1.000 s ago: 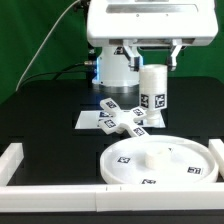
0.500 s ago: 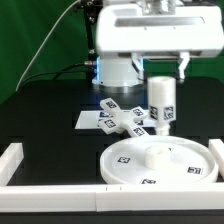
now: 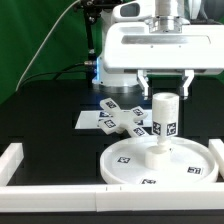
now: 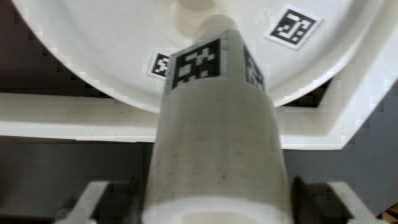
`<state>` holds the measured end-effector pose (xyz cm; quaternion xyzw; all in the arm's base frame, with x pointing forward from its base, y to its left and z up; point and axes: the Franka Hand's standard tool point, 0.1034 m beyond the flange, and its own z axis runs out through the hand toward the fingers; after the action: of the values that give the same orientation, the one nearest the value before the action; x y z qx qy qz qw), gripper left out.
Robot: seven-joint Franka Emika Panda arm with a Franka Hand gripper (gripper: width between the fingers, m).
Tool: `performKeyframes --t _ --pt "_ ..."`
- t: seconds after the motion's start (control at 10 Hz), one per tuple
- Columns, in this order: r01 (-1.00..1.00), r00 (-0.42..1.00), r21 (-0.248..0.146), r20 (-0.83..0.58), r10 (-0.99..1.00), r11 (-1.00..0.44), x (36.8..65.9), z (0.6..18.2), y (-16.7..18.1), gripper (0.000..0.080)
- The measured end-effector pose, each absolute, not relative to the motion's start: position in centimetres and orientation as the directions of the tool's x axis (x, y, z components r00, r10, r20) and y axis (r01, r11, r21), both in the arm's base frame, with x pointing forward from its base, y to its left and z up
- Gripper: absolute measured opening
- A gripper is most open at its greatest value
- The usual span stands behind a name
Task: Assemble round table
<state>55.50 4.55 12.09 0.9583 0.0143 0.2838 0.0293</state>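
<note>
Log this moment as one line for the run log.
gripper: shut on cylinder | cylinder: upright over centre of round disc, contact unclear | flat-armed piece: lying apart, untouched

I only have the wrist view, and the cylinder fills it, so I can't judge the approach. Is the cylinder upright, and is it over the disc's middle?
Observer: Upright, yes. In the exterior view the cylinder hangs in the tool above the round disc, its lower end close to the raised hub. I cannot tell if they touch.
Operator: Where is the flat-armed piece?
Observer: The flat-armed piece lies loose beyond the disc, at least partly on the marker board.
Operator: How high is the grip?
Observer: The fingers flank only the cylinder's top end.
</note>
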Motion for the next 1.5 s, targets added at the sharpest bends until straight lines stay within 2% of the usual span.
performKeyframes --t 0.4,0.5,0.6,0.8,1.2,1.5 --pt "0.007 0.845 0.067 0.533 0.042 -0.998 55.4 11.5 4.2 0.0397" --pt "-0.004 0.841 0.059 0.540 0.028 -0.998 57.2 12.6 3.8 0.0397" --pt "-0.005 0.834 0.063 0.551 0.030 -0.998 57.4 12.6 3.7 0.0397" --pt "-0.001 0.836 0.072 0.547 0.038 -0.997 57.1 11.6 3.8 0.0397" --pt "0.003 0.834 0.065 0.550 0.038 -0.998 57.0 12.3 4.1 0.0397" --pt "0.004 0.838 0.067 0.545 0.040 -0.998 56.9 11.9 4.1 0.0397"
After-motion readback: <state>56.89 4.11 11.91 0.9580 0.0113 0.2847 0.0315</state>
